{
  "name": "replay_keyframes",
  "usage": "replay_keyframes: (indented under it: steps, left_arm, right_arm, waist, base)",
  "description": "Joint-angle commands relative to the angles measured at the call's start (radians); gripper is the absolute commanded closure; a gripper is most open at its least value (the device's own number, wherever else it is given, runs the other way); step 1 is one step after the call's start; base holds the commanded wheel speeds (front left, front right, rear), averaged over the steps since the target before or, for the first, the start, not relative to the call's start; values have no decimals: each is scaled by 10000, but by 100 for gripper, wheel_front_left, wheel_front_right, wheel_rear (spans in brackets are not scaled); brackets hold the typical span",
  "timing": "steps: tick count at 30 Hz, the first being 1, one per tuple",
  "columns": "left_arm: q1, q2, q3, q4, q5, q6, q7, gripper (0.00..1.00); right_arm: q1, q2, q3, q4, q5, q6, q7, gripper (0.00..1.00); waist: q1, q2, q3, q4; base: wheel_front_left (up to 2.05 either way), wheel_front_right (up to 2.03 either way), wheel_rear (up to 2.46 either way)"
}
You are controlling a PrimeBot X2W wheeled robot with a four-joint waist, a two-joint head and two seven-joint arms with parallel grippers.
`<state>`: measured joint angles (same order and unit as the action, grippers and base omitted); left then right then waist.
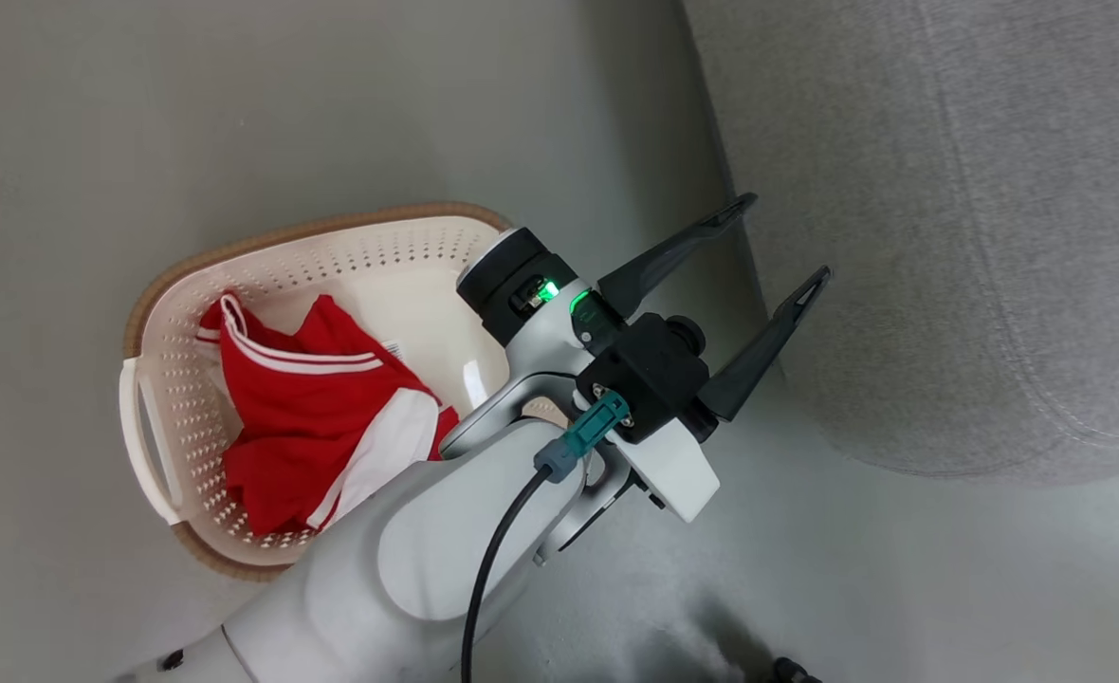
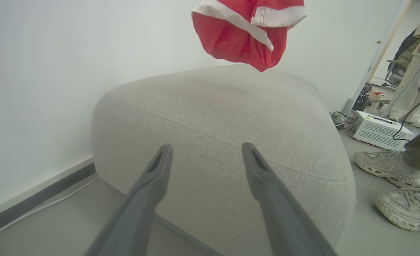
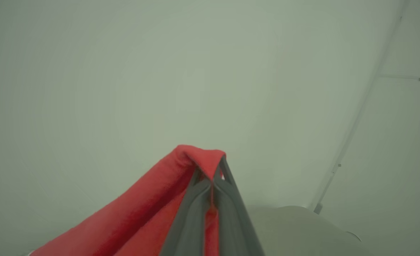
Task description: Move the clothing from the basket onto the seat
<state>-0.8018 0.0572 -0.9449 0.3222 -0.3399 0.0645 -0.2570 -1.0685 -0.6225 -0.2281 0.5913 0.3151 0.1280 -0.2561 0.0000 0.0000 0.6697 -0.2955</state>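
The cream basket (image 1: pixel 332 228) stands on the floor at the left, with red clothing (image 1: pixel 303 417) trimmed in white bunched inside it. My left gripper (image 1: pixel 782 239) hovers open and empty between the basket and the grey seat (image 1: pixel 948 237), fingers pointing at the seat's edge. The left wrist view has those open fingers (image 2: pixel 207 148) aimed at the seat's (image 2: pixel 224 117) side, and a red garment (image 2: pixel 245 32) hangs in the air above the seat. My right gripper (image 3: pixel 213 170) is shut on a fold of that red clothing (image 3: pixel 153 199), which drapes down to the left.
A person's pale sneakers (image 2: pixel 388 165) stand on the floor right of the seat. Behind them sit a white box (image 2: pixel 381 129) with cables and another person (image 2: pixel 416 81). A white wall with a dark skirting (image 2: pixel 35 199) runs along the seat's left.
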Motion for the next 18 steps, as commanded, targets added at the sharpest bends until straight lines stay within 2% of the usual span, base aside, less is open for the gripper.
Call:
replay_keyframes:
  steps: [1, 7, 13, 18]
  left_arm:
    - [-357, -70, 42, -373, -72, 150, -47, 0]
    - [-485, -70, -177, -540, -183, 417, -47, 0]
    - [-481, -70, -318, -647, -251, 579, -47, 0]
    - [-525, -70, -352, -661, -283, 652, -47, 0]
  right_arm:
    - [-200, -660, -404, 269, -209, 27, -57, 100]
    - [-972, -914, -1542, 1700, -1162, 27, -57, 100]
    - [-1203, -694, -1806, 2636, -1526, 27, -57, 100]
    - [-931, -255, -1719, 3383, -1173, 27, -57, 100]
  waist:
    - [0, 0, 485, 546]
    - [0, 0, 908, 1124]
    - [0, 0, 1128, 1379]
    - [0, 0, 1190, 1449]
  base:
    - [0, 0, 0]
    - [0, 0, 0]
    - [0, 0, 0]
    - [0, 0, 0]
